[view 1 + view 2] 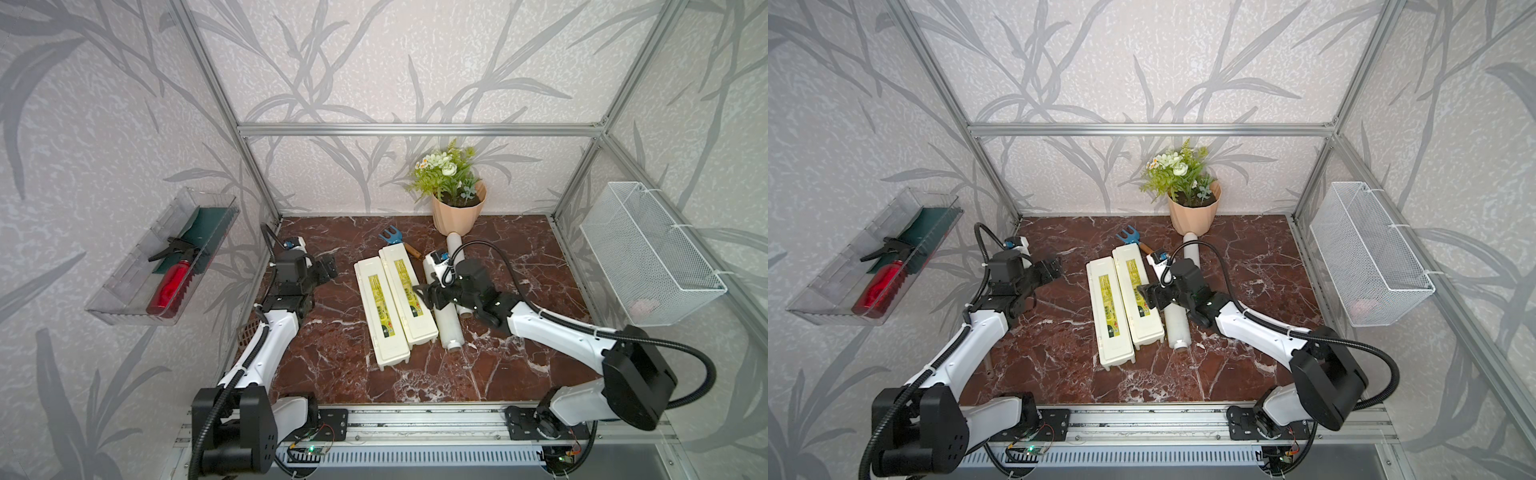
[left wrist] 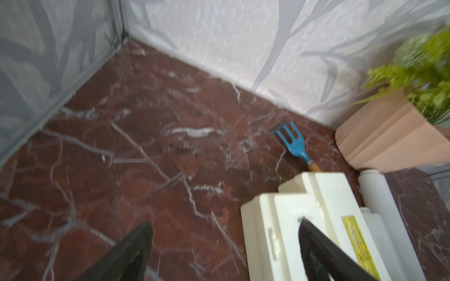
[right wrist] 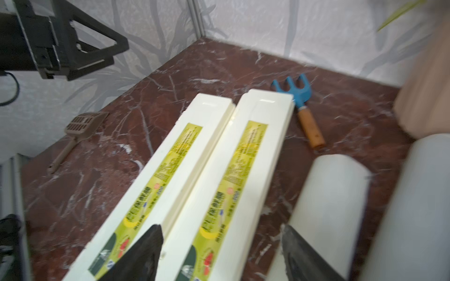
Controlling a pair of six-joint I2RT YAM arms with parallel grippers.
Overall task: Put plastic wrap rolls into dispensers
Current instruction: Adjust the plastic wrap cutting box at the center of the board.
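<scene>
Two cream dispensers lie side by side mid-table with lids shut, the left one (image 1: 380,311) (image 1: 1111,311) (image 3: 185,146) and the right one (image 1: 409,299) (image 1: 1138,299) (image 3: 253,146). Just right of them lie two plastic wrap rolls, a near roll (image 1: 446,328) (image 3: 333,194) and a farther roll (image 1: 454,243) (image 3: 418,194) that reaches toward the pot. My right gripper (image 1: 422,291) (image 3: 221,227) hovers open above the right dispenser, holding nothing. My left gripper (image 1: 330,268) (image 2: 225,221) hangs open and empty to the left of the dispensers.
A peach flower pot (image 1: 457,214) stands at the back. A blue hand rake (image 1: 392,239) lies behind the dispensers. A brown scoop (image 3: 78,131) lies by the left wall. A wire basket (image 1: 648,253) hangs right, and a clear tray with a red spray bottle (image 1: 170,286) hangs left.
</scene>
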